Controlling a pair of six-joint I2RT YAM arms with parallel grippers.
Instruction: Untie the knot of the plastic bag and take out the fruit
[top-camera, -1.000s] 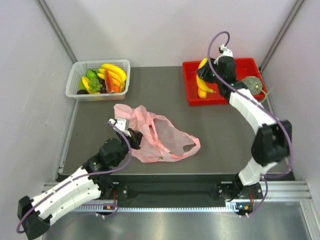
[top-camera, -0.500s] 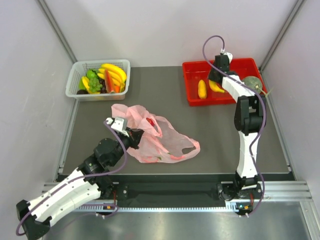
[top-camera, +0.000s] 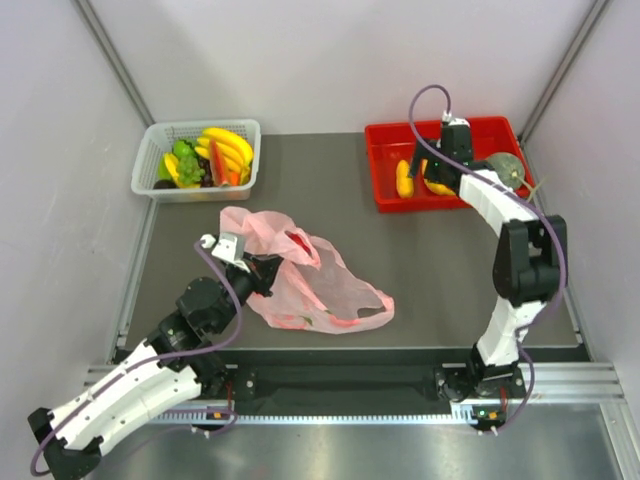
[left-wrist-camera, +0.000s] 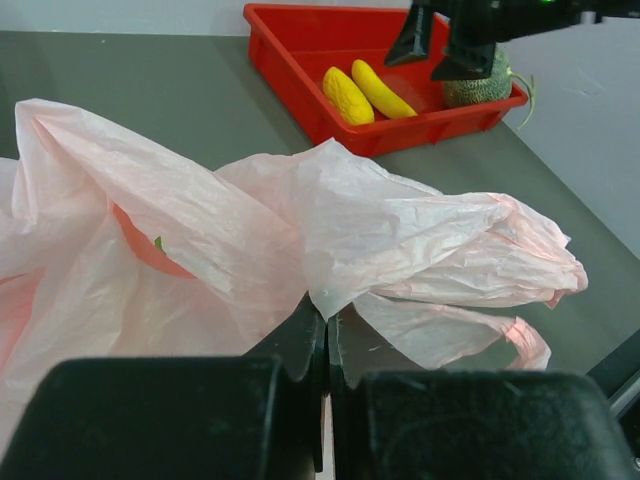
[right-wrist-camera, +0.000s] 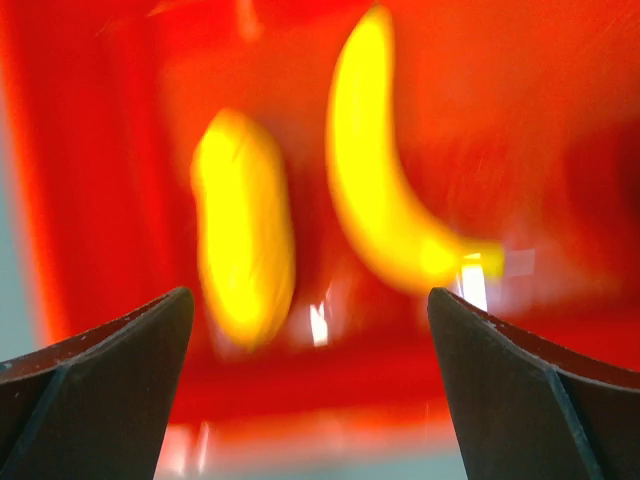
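Note:
The pink plastic bag (top-camera: 318, 285) lies crumpled left of the table's middle, and a red fruit (left-wrist-camera: 146, 247) shows through its film. My left gripper (left-wrist-camera: 327, 322) is shut on a fold of the bag's film at its near-left side. One handle loop (left-wrist-camera: 522, 343) hangs loose; the knot is out of view. My right gripper (right-wrist-camera: 310, 350) stands open above the red tray (top-camera: 385, 195), holding nothing. Below it lie a yellow oblong fruit (right-wrist-camera: 243, 225) and a small banana (right-wrist-camera: 380, 190). A dull-green melon (top-camera: 503, 165) sits at the tray's right end.
A white basket (top-camera: 150, 150) heaped with larger bananas, green grapes and red-orange slices stands at the back left. Grey walls and metal rails close in the table on three sides.
My right gripper has opened and the small banana it carried now lies in the red tray. My left gripper, still shut on the bag, has risen slightly.

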